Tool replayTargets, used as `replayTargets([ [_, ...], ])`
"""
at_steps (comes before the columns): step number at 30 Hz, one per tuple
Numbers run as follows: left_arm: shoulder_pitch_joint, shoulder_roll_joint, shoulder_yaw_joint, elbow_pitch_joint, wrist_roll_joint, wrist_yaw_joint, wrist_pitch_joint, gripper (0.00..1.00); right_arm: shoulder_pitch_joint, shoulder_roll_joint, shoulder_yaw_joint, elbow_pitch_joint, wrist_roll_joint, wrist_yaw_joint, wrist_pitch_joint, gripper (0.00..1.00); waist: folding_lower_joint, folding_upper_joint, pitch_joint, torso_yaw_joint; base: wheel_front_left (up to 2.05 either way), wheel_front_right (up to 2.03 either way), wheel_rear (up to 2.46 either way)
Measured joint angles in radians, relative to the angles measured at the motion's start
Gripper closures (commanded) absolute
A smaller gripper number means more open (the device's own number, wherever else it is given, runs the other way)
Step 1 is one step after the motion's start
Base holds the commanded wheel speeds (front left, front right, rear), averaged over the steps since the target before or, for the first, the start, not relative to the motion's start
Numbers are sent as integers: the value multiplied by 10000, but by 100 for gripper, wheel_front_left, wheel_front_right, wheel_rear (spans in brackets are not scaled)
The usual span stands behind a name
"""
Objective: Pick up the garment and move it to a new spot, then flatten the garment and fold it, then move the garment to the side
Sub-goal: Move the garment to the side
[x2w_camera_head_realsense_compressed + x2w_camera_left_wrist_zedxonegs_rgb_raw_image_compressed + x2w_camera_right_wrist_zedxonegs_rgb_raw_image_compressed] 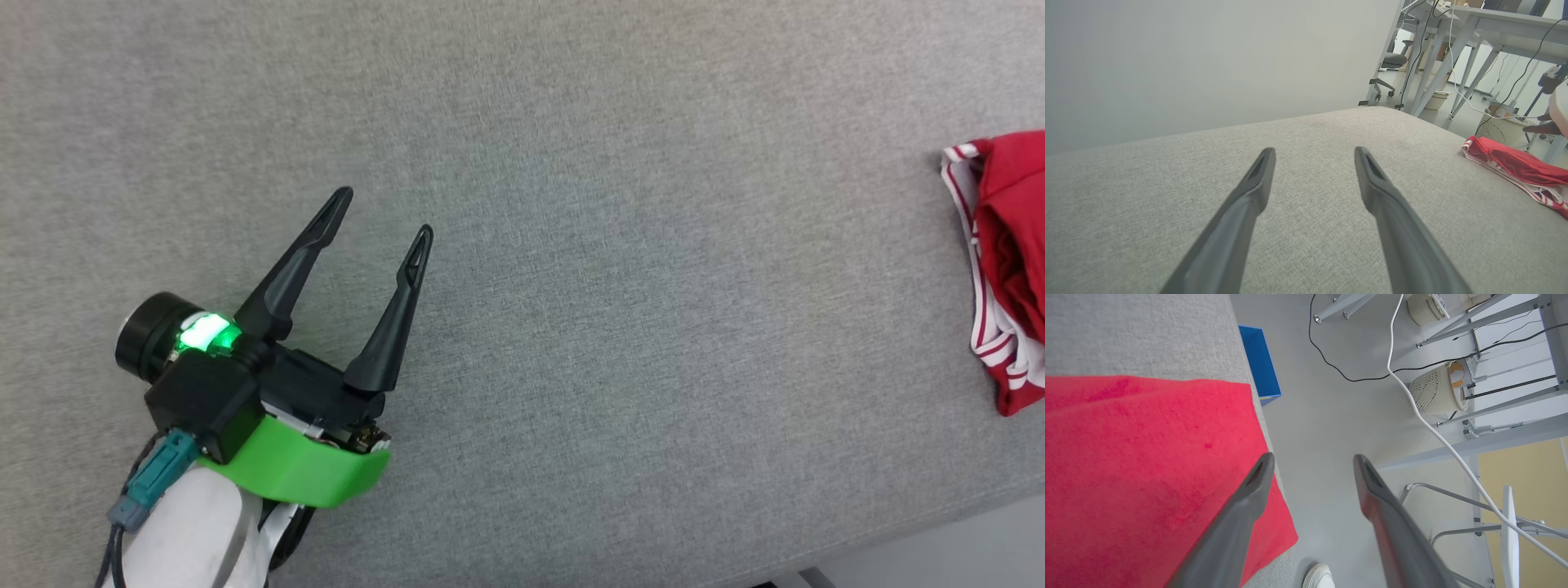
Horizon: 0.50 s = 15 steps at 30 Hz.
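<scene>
Item: shirt (pixel 1008 269), red, folded, lying on the grey cushion (pixel 620 245), well off to the right of my left gripper (pixel 385 212), its visible edge running away from me. Left gripper: fingers spread, empty. Right gripper (pixel 1313 457): fingers spread, empty, directly over the shirt's corner. I judge this the nearer arm.

— Where's the garment (pixel 1147 465)?
— Folded, red, on the grey bench (pixel 1139 335), reaching its edge.
— And the right gripper (pixel 1313 457)?
— Fingers wide apart: one over the garment, one over the floor (pixel 1323 416), near a blue box (pixel 1259 361) and a white shoe (pixel 1318 577).
</scene>
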Motion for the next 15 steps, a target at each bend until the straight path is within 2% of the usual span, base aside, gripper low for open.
replayTargets([
  [4, 221, -412, 295, 614, -117, 2, -67, 0, 84, -63, 286, -765, 516, 2, -303, 0, 0, 0, -664, 153, 0, 0, 0],
  [8, 602, -892, 984, 894, -146, 2, -67, 0, 467, 199, 681, -2153, 1582, 2, -598, 0, -1, 0, -1410, 370, 0, 0, 0],
  [12, 1081, -1312, 1737, 1179, -144, -2, -69, 0, 1192, 717, 1170, -3960, 2602, 0, -805, 0, -1, 0, -2139, 641, 0, 0, 0],
  [15, 1383, -1544, 2119, 1423, -130, -15, -69, 0, 1801, 1350, 1496, -5271, 3373, 0, -924, 0, -1, 0, -2634, 864, 0, 0, 0],
])
